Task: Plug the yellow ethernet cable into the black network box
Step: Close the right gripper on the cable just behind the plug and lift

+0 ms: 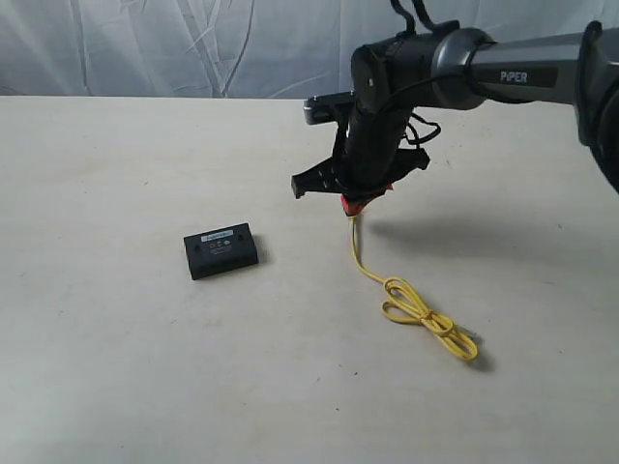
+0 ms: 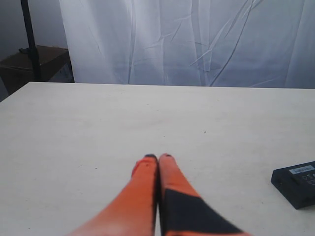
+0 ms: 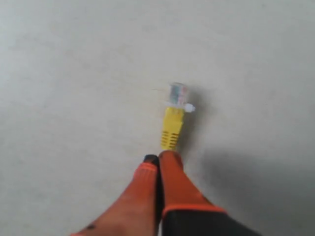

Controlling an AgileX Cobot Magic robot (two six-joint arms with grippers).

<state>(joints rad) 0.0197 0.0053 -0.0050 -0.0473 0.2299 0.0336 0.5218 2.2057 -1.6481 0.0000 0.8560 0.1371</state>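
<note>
The yellow ethernet cable (image 1: 423, 311) lies in a loose knot on the table right of centre, and one strand rises to my right gripper (image 1: 356, 205). That gripper is shut on the cable just behind its yellow boot (image 3: 172, 129), and the clear plug (image 3: 177, 93) sticks out past the orange fingertips (image 3: 170, 160) above the tabletop. The black network box (image 1: 221, 249) lies flat on the table to the left of the gripper, apart from it, label up. In the left wrist view my left gripper (image 2: 158, 157) is shut on nothing, with the box (image 2: 298, 183) off to one side. The cable's other plug is hard to make out.
The pale tabletop (image 1: 116, 367) stretches around both things. A white curtain (image 1: 193, 43) hangs behind the far edge. In the left wrist view a dark stand pole (image 2: 29, 39) and a brown box (image 2: 37, 61) sit beyond the table's corner.
</note>
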